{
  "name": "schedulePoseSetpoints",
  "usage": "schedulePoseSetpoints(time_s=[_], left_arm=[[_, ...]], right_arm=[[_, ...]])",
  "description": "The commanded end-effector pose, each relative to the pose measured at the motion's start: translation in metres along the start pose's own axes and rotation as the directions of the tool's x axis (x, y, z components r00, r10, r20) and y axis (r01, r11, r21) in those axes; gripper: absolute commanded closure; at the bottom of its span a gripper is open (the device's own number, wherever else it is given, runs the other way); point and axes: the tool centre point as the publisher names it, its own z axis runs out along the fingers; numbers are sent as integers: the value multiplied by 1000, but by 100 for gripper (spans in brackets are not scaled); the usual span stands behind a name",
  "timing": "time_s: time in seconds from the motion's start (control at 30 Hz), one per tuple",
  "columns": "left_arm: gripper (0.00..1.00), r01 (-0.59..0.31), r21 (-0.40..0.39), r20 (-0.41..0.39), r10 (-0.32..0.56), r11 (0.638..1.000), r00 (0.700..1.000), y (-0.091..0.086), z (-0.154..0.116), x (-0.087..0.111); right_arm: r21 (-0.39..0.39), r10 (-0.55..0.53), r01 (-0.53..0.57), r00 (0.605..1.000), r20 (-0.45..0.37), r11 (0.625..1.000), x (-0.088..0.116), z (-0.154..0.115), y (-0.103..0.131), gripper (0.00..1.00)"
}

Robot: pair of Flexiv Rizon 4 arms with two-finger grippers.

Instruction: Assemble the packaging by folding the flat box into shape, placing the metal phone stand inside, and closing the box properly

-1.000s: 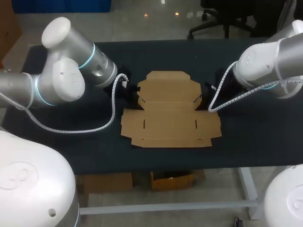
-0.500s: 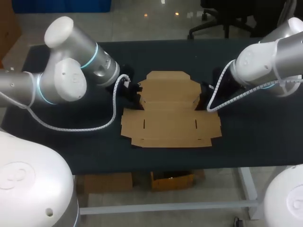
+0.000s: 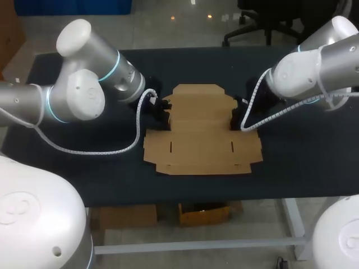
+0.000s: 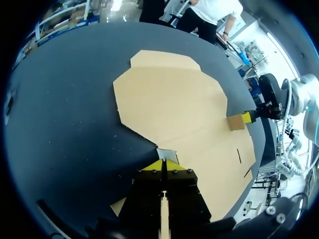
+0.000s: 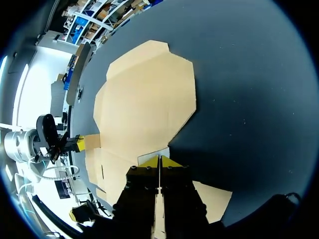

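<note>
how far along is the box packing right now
Nothing finished: the box lies flat on the table, no wall up. In hand: left gripper and right gripper each pinch one of its side edges. Still to do: folding it, putting in the phone stand (not in view), closing.

The middle of the table (image 3: pixel 291 162) is taken up by the flat box (image 3: pixel 199 134), spread out flat. Its two side flaps are closed off: the left gripper (image 4: pixel 163 164) is pinched on one and the right gripper (image 5: pixel 159 160) on the other. Passage over the table's left and right edges is barred by the left arm (image 3: pixel 84 95), the right arm (image 3: pixel 308 73) and their coiled cables (image 3: pixel 101 152). Bare surface is offered along the near edge, toward both near corners, and along the far edge beyond the box — and from above, between the grippers, the box's panels can be reached freely.
</note>
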Motion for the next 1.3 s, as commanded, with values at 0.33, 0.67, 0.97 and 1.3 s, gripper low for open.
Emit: schedulePoseSetpoints(time_s=[0.33, 0.67, 0.97, 1.3], left_arm=[[100, 11, -10, 17, -10, 1000, 1000, 0, -1, 10], [100, 27, -20, 16, -26, 999, 1000, -1, -2, 12], [100, 30, -25, 16, -30, 999, 999, -2, 2, 15], [100, 36, -28, 18, -36, 999, 999, -2, 8, 15]], right_arm=[[5, 0, 0, 999, 35, 1000, 9, 3, 2, 100], [2, 6, -6, 998, 56, 1000, 12, 4, 0, 100], [7, 0, 0, 998, 68, 1000, 17, 8, 2, 100], [11, -1, 0, 996, 86, 1000, 21, 12, 1, 100]])
